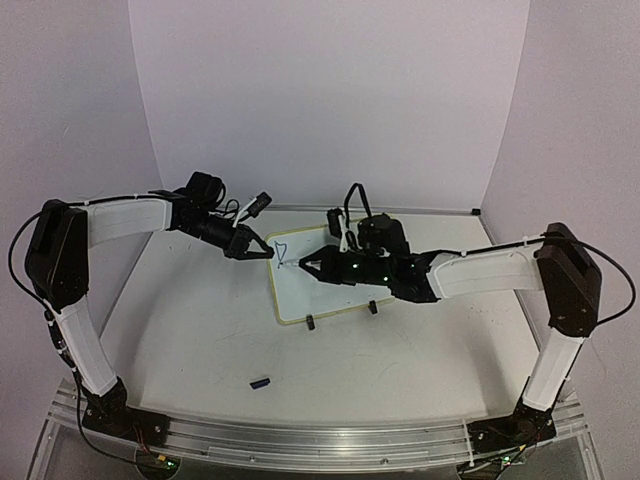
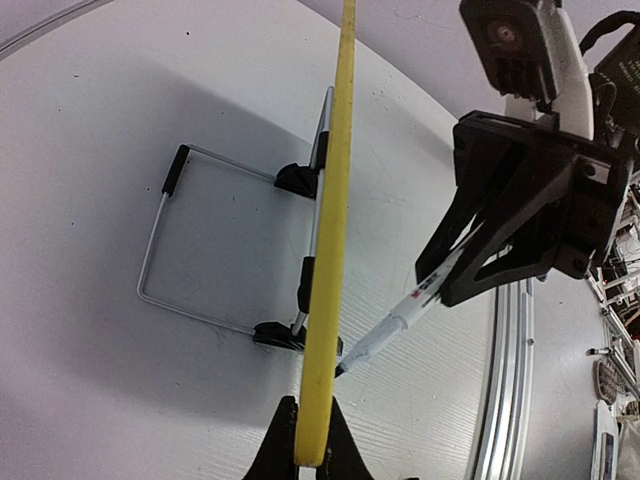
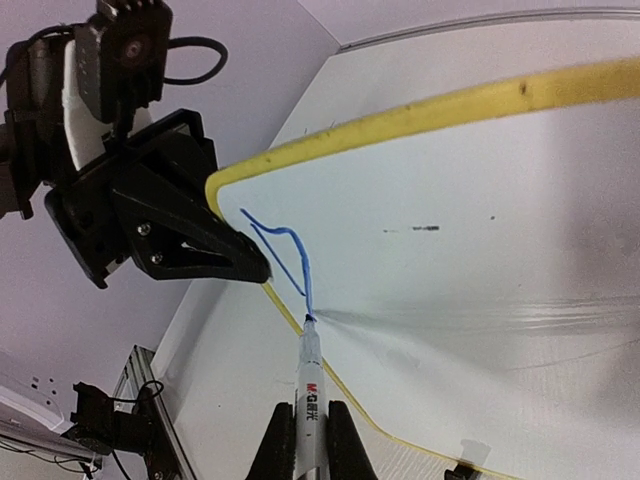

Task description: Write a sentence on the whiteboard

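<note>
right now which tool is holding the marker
The right tool, shut on the marker; the left tool clamps the yellow edge of the whiteboard instead.

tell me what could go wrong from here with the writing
1. The whiteboard leans on a thin wire stand, and the left gripper pinches it only near one corner. Pressure from the marker might twist the board and break the line.
2. The blue stroke sits close to that gripper's fingertip and the yellow frame, so the next strokes from the right gripper could bump the gripper or run off the board.
</note>
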You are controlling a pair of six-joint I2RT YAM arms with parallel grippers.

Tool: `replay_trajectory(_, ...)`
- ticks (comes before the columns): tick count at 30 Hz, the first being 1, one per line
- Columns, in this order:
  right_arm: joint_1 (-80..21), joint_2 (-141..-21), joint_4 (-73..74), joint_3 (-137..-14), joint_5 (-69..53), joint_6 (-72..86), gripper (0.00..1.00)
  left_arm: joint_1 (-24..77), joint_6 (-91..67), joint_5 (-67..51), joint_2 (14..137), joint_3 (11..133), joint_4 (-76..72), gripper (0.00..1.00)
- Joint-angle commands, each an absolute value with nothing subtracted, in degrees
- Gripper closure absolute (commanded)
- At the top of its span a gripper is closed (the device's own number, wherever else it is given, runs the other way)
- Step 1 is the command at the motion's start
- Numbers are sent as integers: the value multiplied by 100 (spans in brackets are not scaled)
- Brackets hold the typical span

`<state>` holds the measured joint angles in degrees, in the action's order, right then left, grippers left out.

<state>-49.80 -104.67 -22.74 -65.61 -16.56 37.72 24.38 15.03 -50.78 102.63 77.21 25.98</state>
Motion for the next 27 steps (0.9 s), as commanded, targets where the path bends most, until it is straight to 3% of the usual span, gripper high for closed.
replay_trajectory(1,-4955,-9700,-2389,-6464,-1378,3575,100,2452,1573,-4849,10072,7797,2997,100)
replay_trajectory(27,-4949,-10272,-2135,-6998,-966,3473,100,2473,1583,-4823,10090,7814,3020,100)
